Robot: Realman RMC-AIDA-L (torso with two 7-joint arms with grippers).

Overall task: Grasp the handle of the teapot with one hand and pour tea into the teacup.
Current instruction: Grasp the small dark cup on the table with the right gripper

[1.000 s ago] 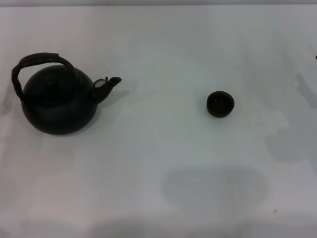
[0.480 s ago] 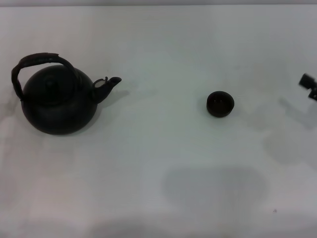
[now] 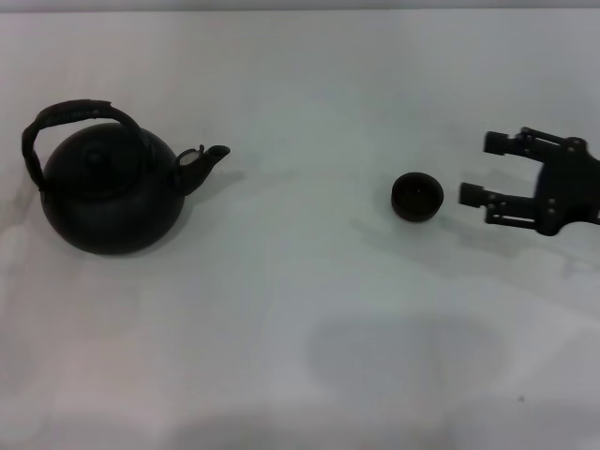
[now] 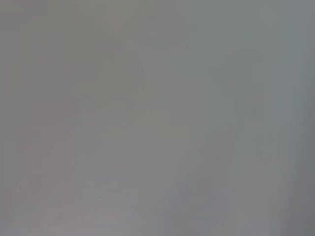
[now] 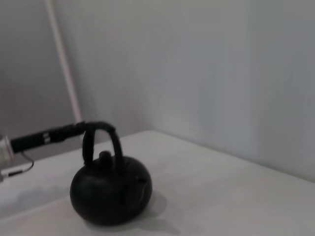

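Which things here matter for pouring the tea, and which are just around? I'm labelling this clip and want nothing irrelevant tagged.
Part of the job:
- teapot, on the robot's left
- its handle, arched upright over the lid
- teacup, standing apart from the pot
- right gripper, open, beside the cup

Just around:
- white table
- white pole and dark rod behind the pot, in the right wrist view

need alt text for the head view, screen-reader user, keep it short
An open right gripper reaches in from the right edge of a white table, its fingertips just short of a small black teacup. Far to the left stands a large black teapot, its arched handle untouched and its spout pointing toward the cup. No left arm is visible.
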